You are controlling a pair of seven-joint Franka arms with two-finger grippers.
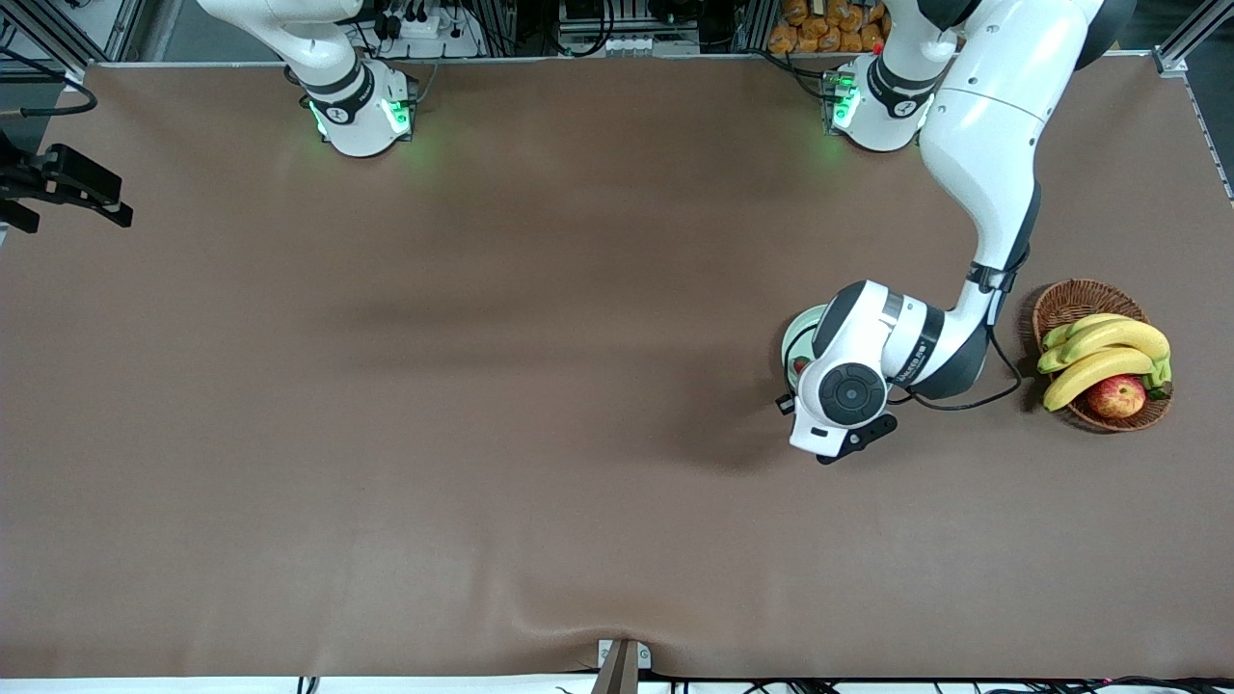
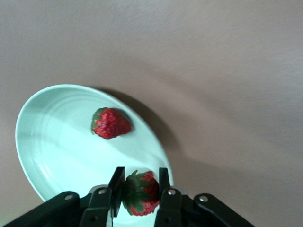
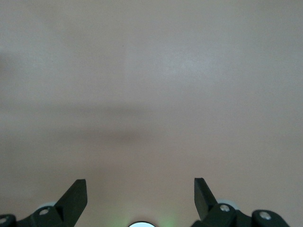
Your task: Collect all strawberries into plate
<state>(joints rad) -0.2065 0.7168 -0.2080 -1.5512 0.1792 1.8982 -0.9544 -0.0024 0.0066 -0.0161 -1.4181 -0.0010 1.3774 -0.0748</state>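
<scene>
Left gripper (image 2: pixel 140 189) tight on strawberry (image 2: pixel 140 193), seemingly over plate (image 2: pixel 47 142).

One strawberry (image 2: pixel 110 123) lies in the plate (image 2: pixel 52 146); my left gripper (image 2: pixel 140 189) holds another strawberry (image 2: pixel 141 194) over it, near the basket (image 1: pixel 1070 301).

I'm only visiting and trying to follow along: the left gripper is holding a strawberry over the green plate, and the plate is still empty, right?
Not quite. The left gripper does hold a strawberry over the green plate, but the plate is not empty: the left wrist view shows another strawberry already lying in it.
</scene>
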